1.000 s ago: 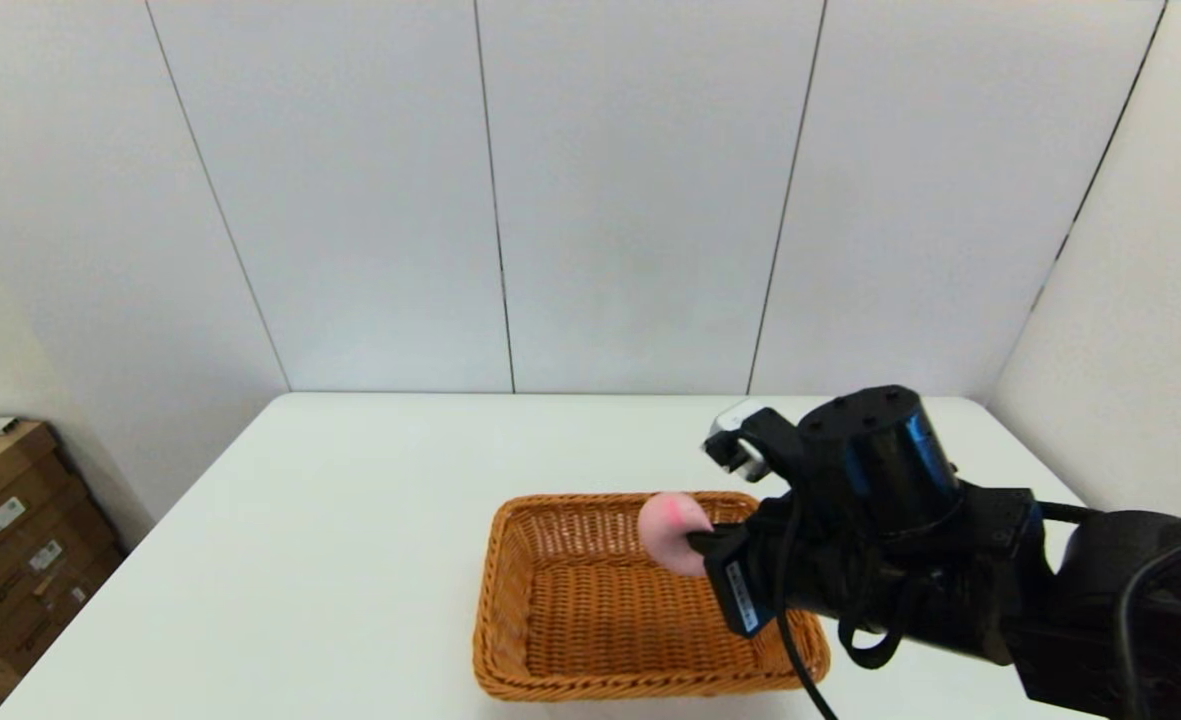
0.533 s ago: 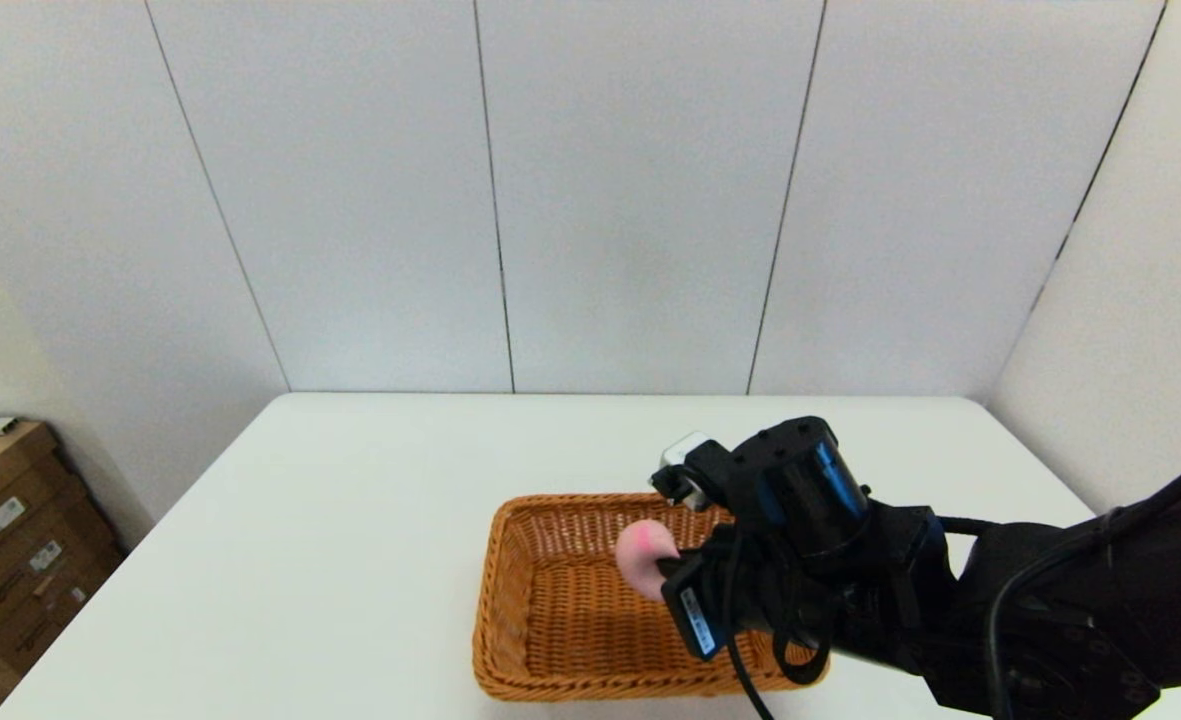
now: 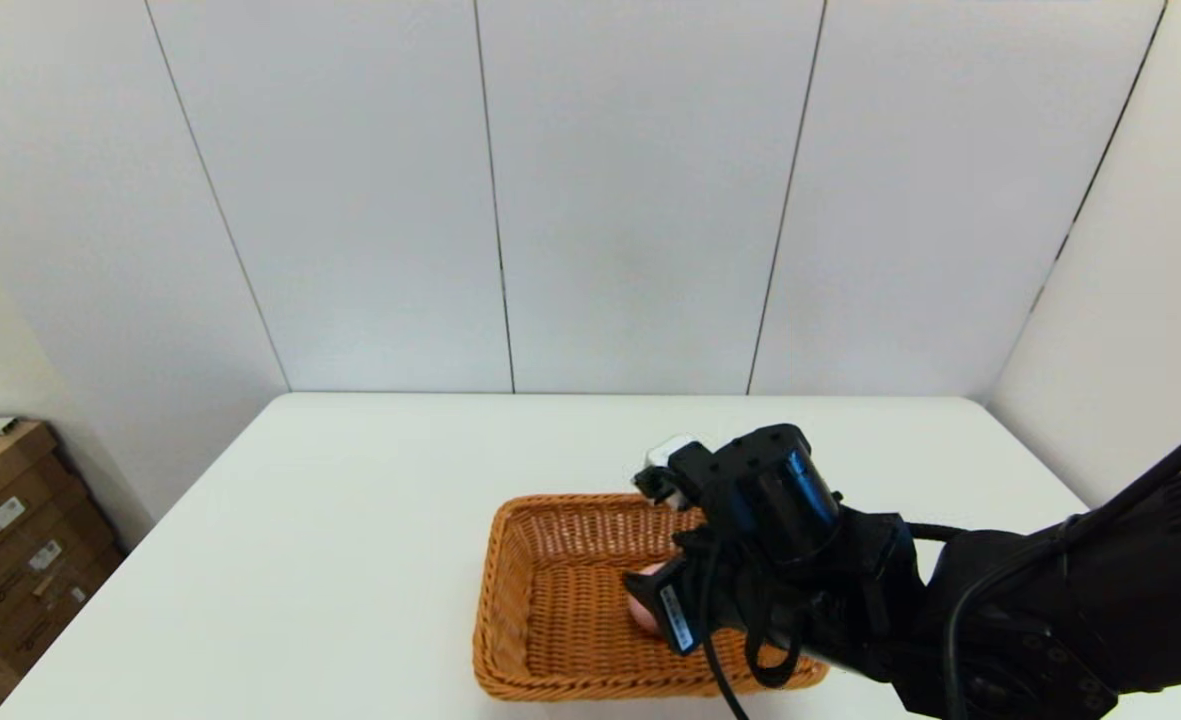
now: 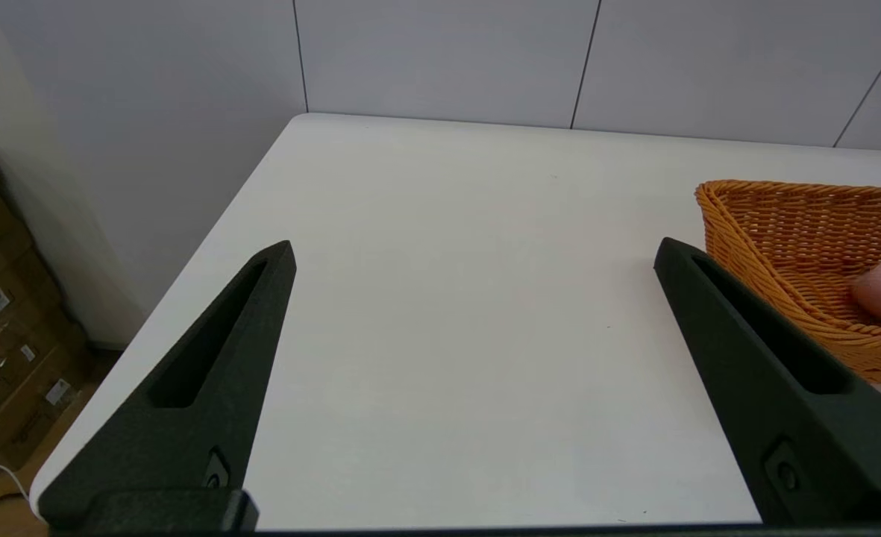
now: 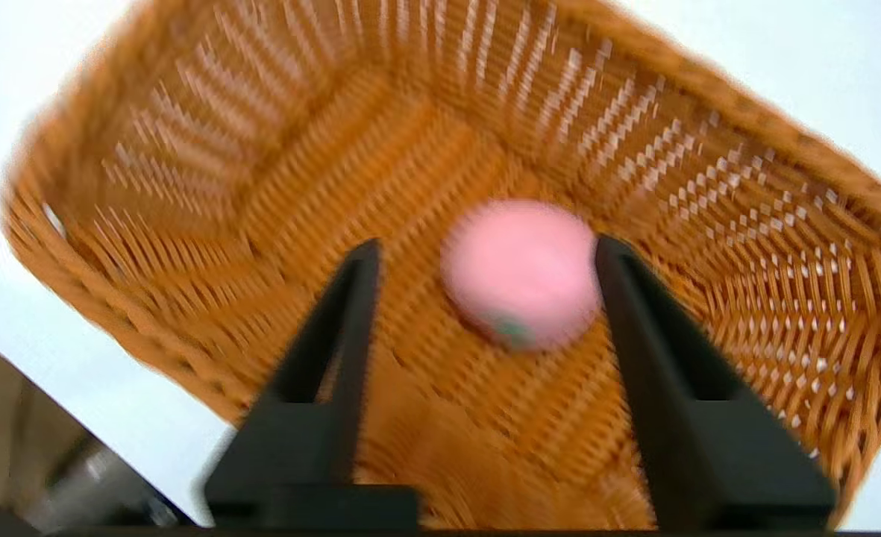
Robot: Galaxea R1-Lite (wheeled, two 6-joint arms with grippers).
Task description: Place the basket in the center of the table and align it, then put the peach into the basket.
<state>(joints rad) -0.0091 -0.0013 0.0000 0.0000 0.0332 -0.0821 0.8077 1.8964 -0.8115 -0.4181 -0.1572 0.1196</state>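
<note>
I am reaching the right gripper (image 5: 485,253) down into the basket (image 3: 550,610), which is sitting near the table (image 3: 350,520) edge at six o'clock. Its fingers are spread apart, with the peach (image 5: 521,272) lying between them on the basket floor, one finger just beside it. The left gripper (image 4: 470,253) is hovering wide open at the table's near side, at the basket's seven to eight o'clock.

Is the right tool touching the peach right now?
Cannot tell. Right wrist view: one finger of the right tool stands clear of the peach; the other borders it, neither gap nor contact plain.
</note>
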